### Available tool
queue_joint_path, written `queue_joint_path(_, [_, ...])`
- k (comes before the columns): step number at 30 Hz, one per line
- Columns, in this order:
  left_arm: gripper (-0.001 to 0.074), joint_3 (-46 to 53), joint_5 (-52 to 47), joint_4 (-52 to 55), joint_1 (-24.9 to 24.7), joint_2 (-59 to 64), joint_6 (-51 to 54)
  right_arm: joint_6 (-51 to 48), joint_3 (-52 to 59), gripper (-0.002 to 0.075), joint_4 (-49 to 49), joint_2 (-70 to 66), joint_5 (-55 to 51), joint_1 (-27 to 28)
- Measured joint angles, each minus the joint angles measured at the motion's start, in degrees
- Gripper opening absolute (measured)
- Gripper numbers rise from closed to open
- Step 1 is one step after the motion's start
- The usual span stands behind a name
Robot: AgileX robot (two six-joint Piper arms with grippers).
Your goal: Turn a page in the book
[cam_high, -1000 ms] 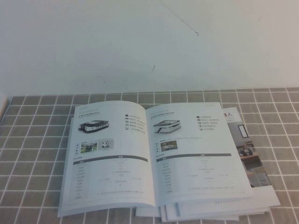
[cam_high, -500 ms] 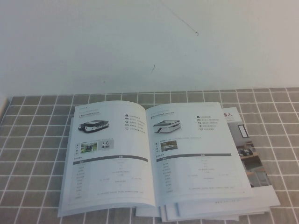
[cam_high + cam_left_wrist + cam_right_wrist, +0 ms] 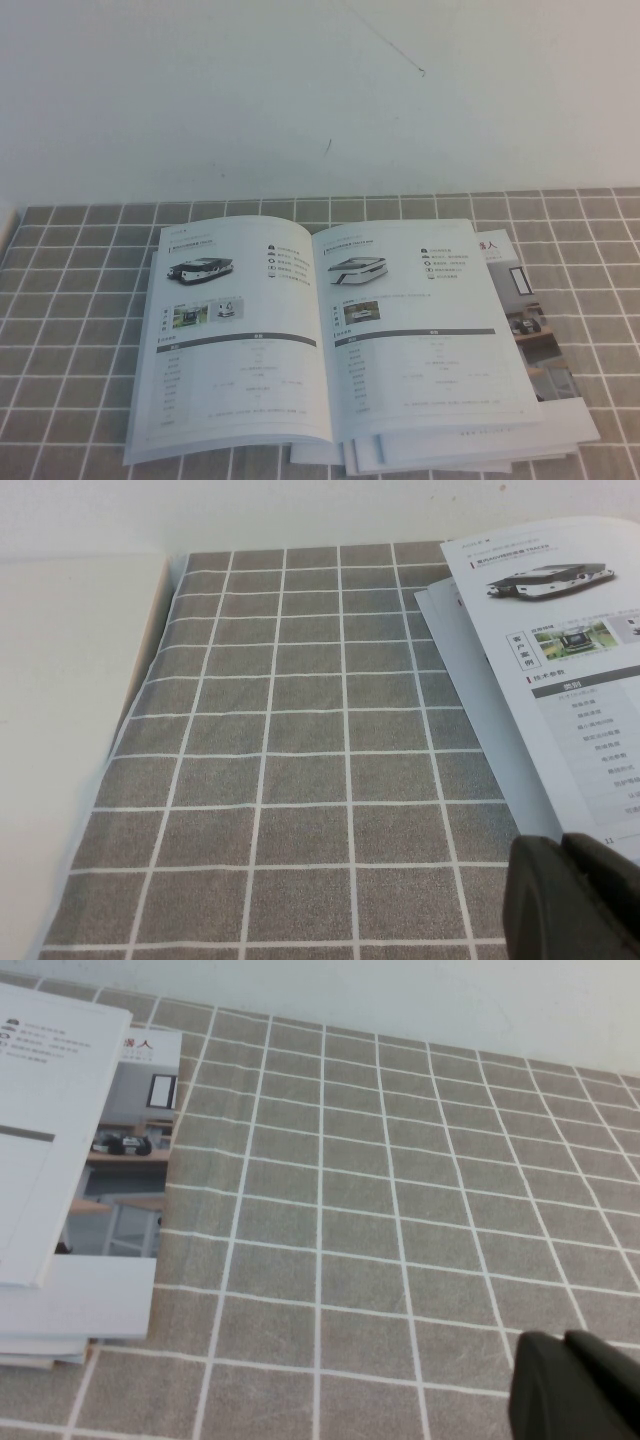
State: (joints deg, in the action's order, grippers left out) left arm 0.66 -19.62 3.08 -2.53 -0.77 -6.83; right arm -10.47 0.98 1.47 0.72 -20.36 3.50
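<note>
Grey cloth with a white grid (image 3: 90, 300) covers the tabletop, and a plain pale wall (image 3: 300, 90) rises behind it. One book (image 3: 250, 340) lies open and flat near the middle of the cloth, showing two white printed sheets. Its left sheet carries a darker black-and-white vehicle; the page (image 3: 425, 330) on the right carries a white low flat vehicle, a small photo beneath it and a table under a dark bar. That page lies flat, not lifted. Under the book's right half sits a loose stack of colour-photo brochures (image 3: 535, 345), their edges sticking out to the right and toward the robot; how many are in the stack cannot be told.

Neither arm appears in the high view. The left hand (image 3: 575, 900) shows only as a dark tip in its own wrist view, above bare cloth just beside the book's left edge, its two fingers pressed together and holding nothing. The right hand (image 3: 578, 1385) shows the same way in its wrist view, over bare cloth well right of the brochures, fully closed and empty.
</note>
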Motion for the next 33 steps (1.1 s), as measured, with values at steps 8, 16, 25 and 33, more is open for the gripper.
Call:
queue_joint_path(8, [-0.0003,0.00,0.00,0.00,0.00,0.00,0.00,0.00,0.00,-0.0003,0.00,0.00,0.00,0.00])
queue_joint_path(16, [-0.0003,0.00,0.00,0.00,0.00,0.00,0.00,-0.13,0.00,-0.0003,0.00,0.00,0.00,0.00])
queue_joint_path(25, [-0.0003,0.38,2.81,0.00,0.00,0.00,0.00,-1.64,0.40,-0.0003,0.00,0.00,2.71,0.00])
queue_joint_path(33, [-0.0003,0.59,26.08,0.00,0.00,0.00,0.00,-0.74,0.78,-0.0003,-0.28,0.00,33.97,0.00])
